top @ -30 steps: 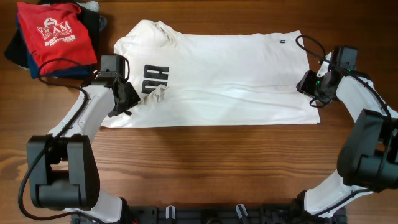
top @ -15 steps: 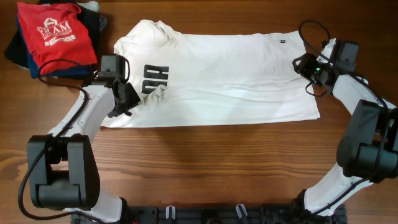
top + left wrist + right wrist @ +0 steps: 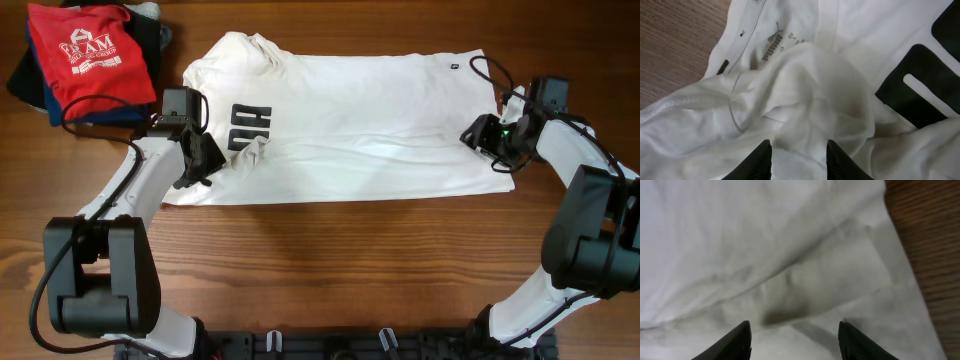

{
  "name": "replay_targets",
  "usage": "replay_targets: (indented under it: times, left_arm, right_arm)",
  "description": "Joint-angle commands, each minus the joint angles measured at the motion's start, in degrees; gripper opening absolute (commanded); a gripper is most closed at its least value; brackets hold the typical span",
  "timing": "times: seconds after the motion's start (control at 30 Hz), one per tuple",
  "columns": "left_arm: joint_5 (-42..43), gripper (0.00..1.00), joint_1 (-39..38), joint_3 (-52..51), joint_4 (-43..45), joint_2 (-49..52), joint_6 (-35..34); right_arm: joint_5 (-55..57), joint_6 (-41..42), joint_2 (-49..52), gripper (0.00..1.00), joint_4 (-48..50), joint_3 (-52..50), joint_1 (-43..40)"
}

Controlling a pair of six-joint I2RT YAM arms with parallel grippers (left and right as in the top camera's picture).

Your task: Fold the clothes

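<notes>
The white T-shirt [image 3: 370,120] lies spread across the table, with black block lettering [image 3: 250,125] near its left end and a small dark tag [image 3: 452,67] at the top right. My left gripper [image 3: 205,160] is at the shirt's left end beside a bunched-up fold. In the left wrist view its fingers [image 3: 800,160] are apart over a raised mound of white cloth [image 3: 810,95], with the neck print [image 3: 777,42] above. My right gripper [image 3: 478,135] is over the shirt's right hem. In the right wrist view its fingers [image 3: 797,342] are wide apart just above the flat cloth [image 3: 765,245].
A red T-shirt with white print [image 3: 85,55] lies on folded dark navy garments [image 3: 30,85] at the far left corner. Bare wooden table [image 3: 350,260] runs along the front. Table wood shows beside the hem [image 3: 925,240] in the right wrist view.
My right gripper swung toward the far edge, then came back down and a little left onto the shirt's right hem. The left arm and the bunched cloth have not moved.
</notes>
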Motion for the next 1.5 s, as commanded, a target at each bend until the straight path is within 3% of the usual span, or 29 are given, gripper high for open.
replay_targets:
  times: [0.0,0.47,0.83,1.1,1.2,1.3,1.33,1.37,1.4,1.47]
  left_arm:
    - [0.48,0.35,-0.24,-0.17,0.55,2.03,-0.57]
    - [0.46,0.35,-0.24,-0.83,-2.54,6.16,-0.57]
    - [0.48,0.33,-0.2,-5.16,-9.01,6.14,-0.59]
    - [0.48,0.28,-0.2,-5.16,-15.67,5.25,-1.25]
    - [0.48,0.28,-0.2,-5.05,-15.63,-1.44,-1.22]
    - [0.48,0.42,-0.2,-4.15,-14.86,-8.15,-0.92]
    - [0.57,0.7,-0.2,-3.21,-13.35,-12.31,0.24]
    - [1.33,0.72,-0.2,-2.91,-10.69,-14.82,2.54]
    - [4.13,0.84,-0.2,-2.43,-5.9,-18.05,6.03]
    - [6.99,0.82,-0.2,-1.18,-0.57,-19.3,8.17]
  right_arm:
    - [3.82,-5.46,-1.77,0.56,-0.33,-1.75,0.42]
    - [9.07,-6.67,-1.57,0.59,2.89,-12.24,0.39]
    - [28.0,9.68,-1.6,0.63,-10.38,-13.94,0.39]
    - [28.85,11.26,-1.7,0.64,-9.97,-13.64,0.39]
    - [26.62,11.02,-3.89,0.64,-9.77,-13.22,0.42]
    - [23.1,10.25,-9.03,0.65,-9.7,-12.09,0.39]
    - [21.49,9.31,-12.26,0.66,-9.66,-11.08,0.42]
    - [20.83,9.03,-14.1,0.68,-9.57,-10.47,0.42]
    - [17.84,5.46,-17.81,0.69,-8.39,-9.18,0.42]
    - [13.68,1.75,-21.07,0.7,-6.62,-8.13,0.42]
